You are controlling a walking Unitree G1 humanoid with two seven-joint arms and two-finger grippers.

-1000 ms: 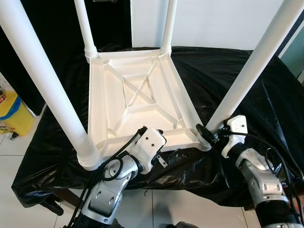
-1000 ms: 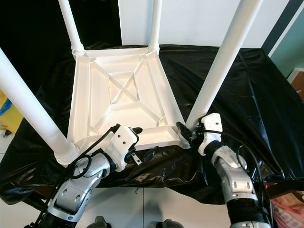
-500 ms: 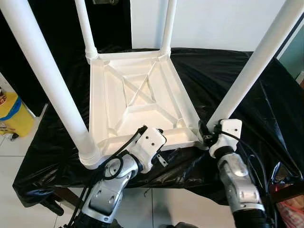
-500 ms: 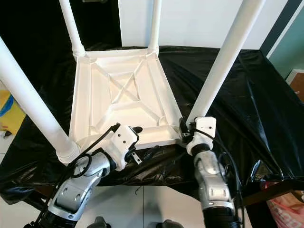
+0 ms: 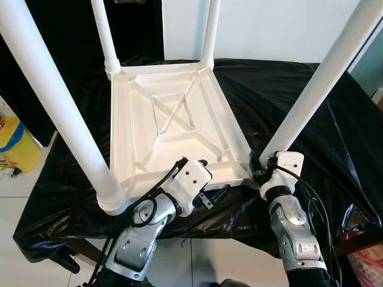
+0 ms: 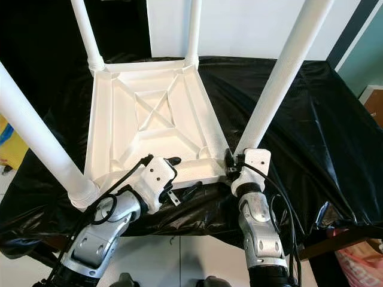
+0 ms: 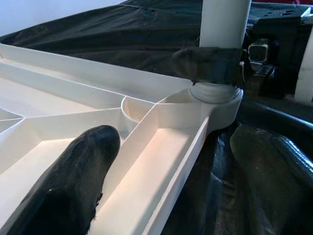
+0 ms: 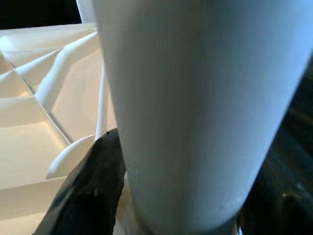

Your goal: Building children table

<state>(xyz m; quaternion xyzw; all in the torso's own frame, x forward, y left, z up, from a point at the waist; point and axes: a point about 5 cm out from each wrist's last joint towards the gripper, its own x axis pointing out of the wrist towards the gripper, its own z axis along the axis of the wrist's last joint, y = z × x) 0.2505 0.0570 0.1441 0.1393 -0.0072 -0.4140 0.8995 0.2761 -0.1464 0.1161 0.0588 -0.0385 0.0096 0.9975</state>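
Two grippers: left (image 5: 206, 179) straddles tabletop (image 5: 173, 128) rim, right (image 5: 258, 169) clamps leg (image 5: 302, 110).

Upturned table (image 5: 173, 119) lies on the sheet-covered surface (image 5: 287, 89), four legs up. Left gripper (image 5: 206, 179) straddles its near rim; right gripper (image 5: 258, 170) clasps the near right leg (image 5: 311, 89) at its base. Bin (image 5: 15, 143) on floor, far left.

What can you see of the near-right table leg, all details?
The near-right table leg is a smooth white plastic-looking tube, standing up from the near-right corner socket of the upturned white tabletop on the black sheet. Its top runs out of frame. The right hand is closed around its base; the left hand straddles the tabletop's near rim.
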